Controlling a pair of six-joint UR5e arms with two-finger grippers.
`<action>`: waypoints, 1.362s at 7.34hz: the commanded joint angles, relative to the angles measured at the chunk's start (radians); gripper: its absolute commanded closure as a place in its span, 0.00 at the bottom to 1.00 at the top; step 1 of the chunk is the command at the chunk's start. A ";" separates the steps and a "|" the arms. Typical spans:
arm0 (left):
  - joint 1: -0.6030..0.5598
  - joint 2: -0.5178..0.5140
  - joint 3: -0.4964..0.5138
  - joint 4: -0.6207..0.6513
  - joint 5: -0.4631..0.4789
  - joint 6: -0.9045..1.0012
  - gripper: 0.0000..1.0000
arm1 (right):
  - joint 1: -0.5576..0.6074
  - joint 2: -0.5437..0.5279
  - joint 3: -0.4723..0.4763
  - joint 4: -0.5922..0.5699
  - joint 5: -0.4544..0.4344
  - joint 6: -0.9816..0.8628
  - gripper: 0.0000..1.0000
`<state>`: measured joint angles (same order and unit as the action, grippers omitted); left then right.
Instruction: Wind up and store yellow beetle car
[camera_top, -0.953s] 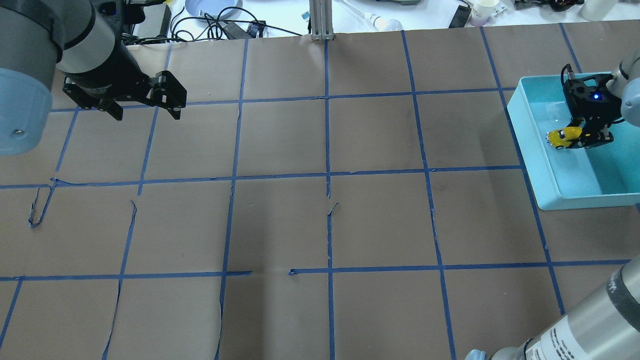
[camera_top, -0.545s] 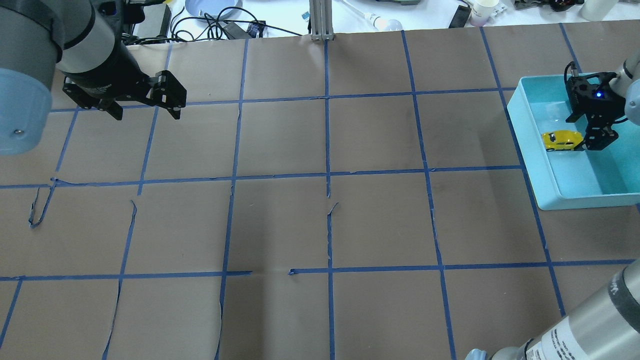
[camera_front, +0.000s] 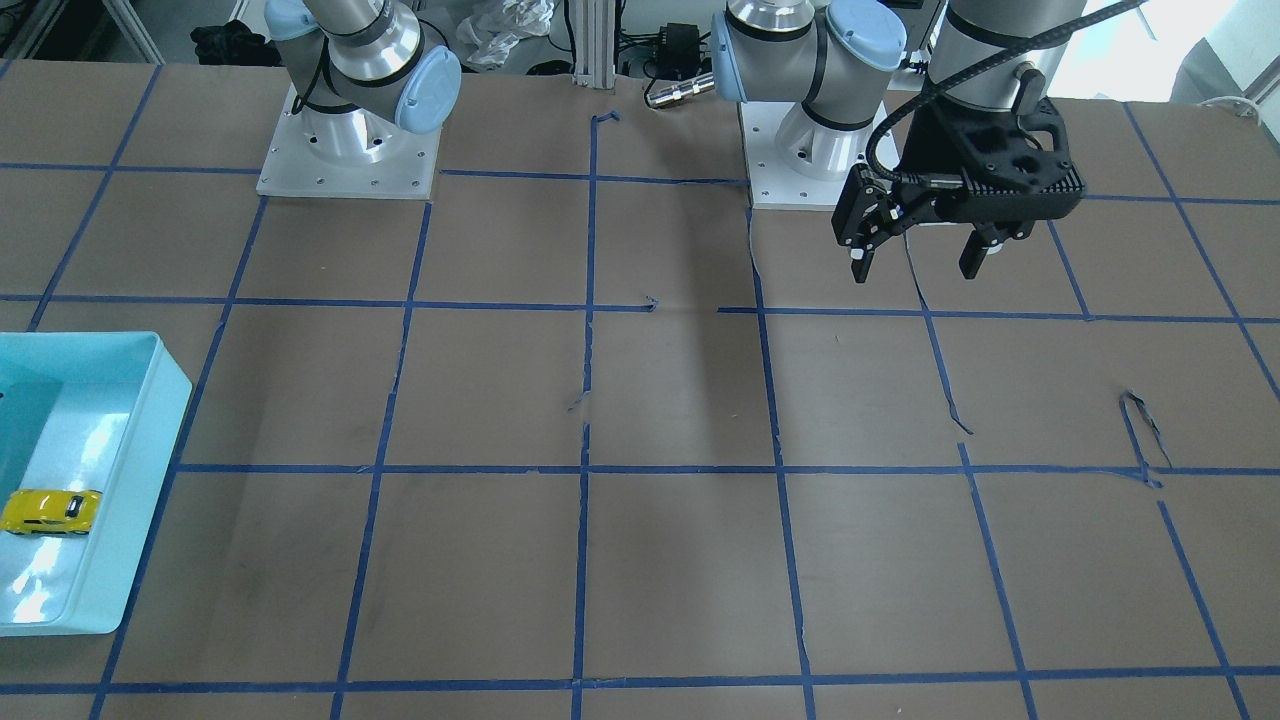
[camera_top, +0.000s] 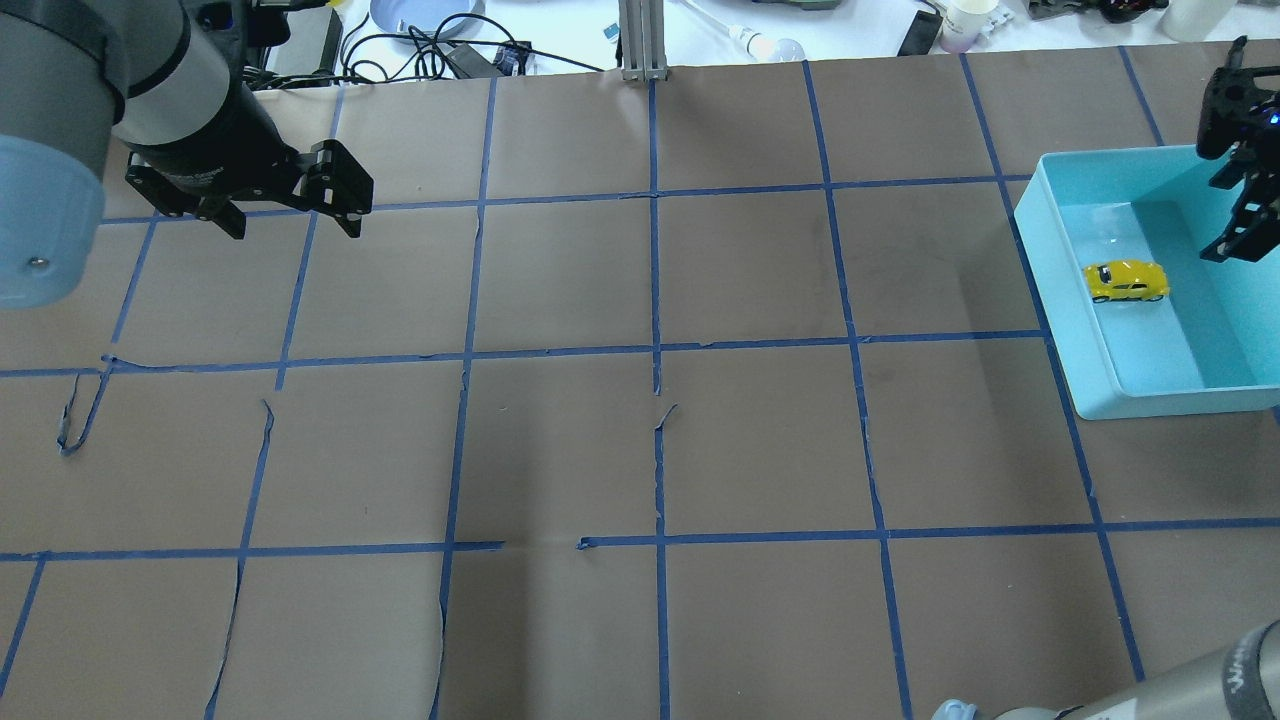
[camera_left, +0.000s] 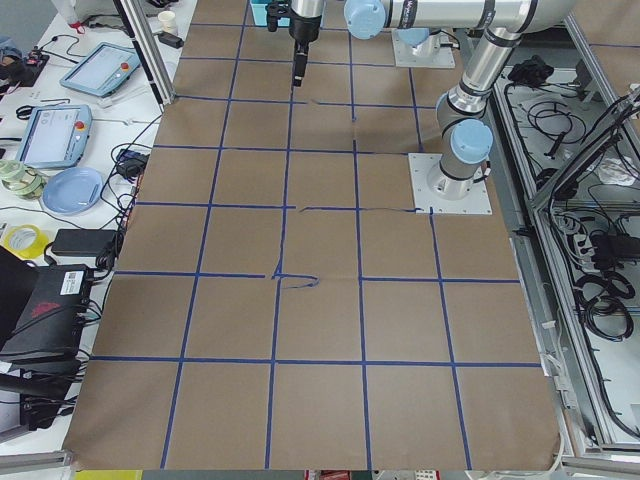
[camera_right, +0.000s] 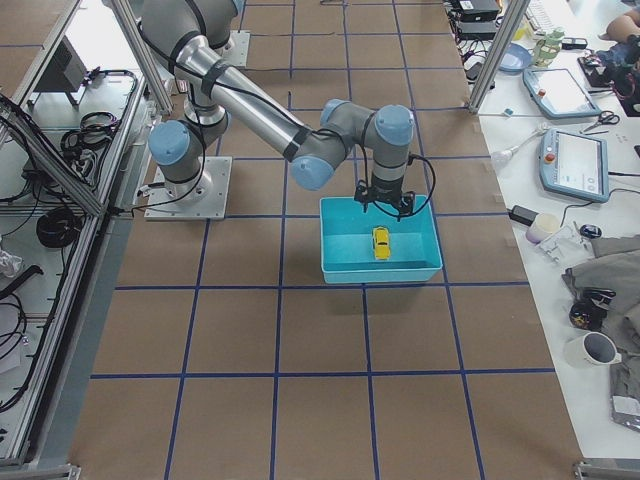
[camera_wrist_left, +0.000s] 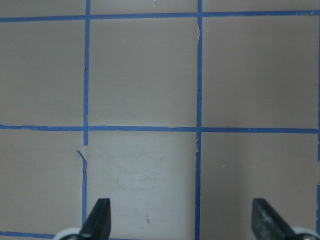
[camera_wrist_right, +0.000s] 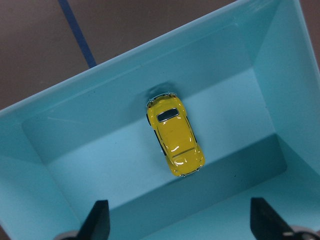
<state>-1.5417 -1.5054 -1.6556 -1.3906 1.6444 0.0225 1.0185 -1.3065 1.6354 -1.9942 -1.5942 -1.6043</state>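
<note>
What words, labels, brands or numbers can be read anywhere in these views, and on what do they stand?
No text reads clearly in any view.
Too blurred to read: faint pale lettering on the left arm's wrist.
Too small to read: the teach pendant screens.
No markings visible: the yellow beetle car and the teal bin.

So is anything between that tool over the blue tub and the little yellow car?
Nothing visible. The tiny glossy yellow beetle car sits alone in the light-blue plastic tub, with the open right tool above it, apart.
</note>
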 joint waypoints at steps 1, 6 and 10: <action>0.000 0.001 0.000 -0.001 0.000 0.001 0.00 | 0.009 -0.117 -0.009 0.218 -0.017 0.571 0.00; 0.000 0.001 -0.001 -0.001 0.000 0.001 0.00 | 0.286 -0.197 -0.103 0.396 -0.004 1.350 0.00; 0.000 0.001 -0.001 -0.001 -0.001 0.001 0.00 | 0.511 -0.249 -0.089 0.394 -0.003 1.663 0.00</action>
<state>-1.5416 -1.5048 -1.6567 -1.3913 1.6441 0.0230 1.4910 -1.5277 1.5394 -1.6010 -1.5975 0.0264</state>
